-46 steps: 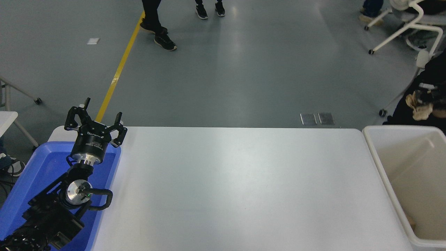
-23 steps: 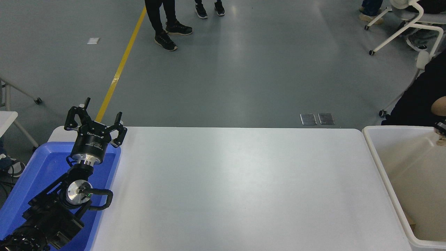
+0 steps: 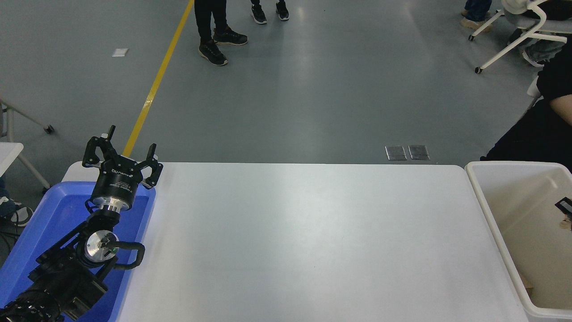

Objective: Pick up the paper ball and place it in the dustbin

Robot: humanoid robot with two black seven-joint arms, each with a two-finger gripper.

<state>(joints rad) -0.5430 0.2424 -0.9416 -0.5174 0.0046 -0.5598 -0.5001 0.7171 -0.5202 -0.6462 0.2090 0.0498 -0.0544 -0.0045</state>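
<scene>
At the far left edge of the frame a corner of another white surface on thin legs [image 3: 10, 154] pokes in. Below it, in the lower left, a shallow blue tray [image 3: 31, 232] sits on the left end of the table [image 3: 304, 241]. The left arm rises from the lower left corner over this tray, and the left hand [image 3: 121, 154] is raised above the tray's far edge with its fingers [image 3: 91, 152] spread apart and nothing between them.

A yellow floor line [image 3: 154, 85] runs up from behind the left hand toward the top of the frame. Near the top, left of centre, the legs and dark shoes of a person [image 3: 214, 40] stand on the grey floor, with a second pair of shoes [image 3: 270, 11] just to the right. The broad middle of the table is plain white. Beyond its far edge, right of centre, two small metal floor plates [image 3: 407, 152] lie side by side.

At the right edge the off-white dustbin [image 3: 485, 197] stands against the table's right end, its cream inner walls visible. A small dark item with a tan scrap [image 3: 565, 214] shows at the frame's right edge over the bin's interior; whether it is the paper ball or part of the right hand cannot be told. A bit of tan [image 3: 526, 282] also peeks from low inside the bin. A person in black [image 3: 536, 129] is behind the bin, and a white wheeled chair [image 3: 514, 36] stands in the upper right.
</scene>
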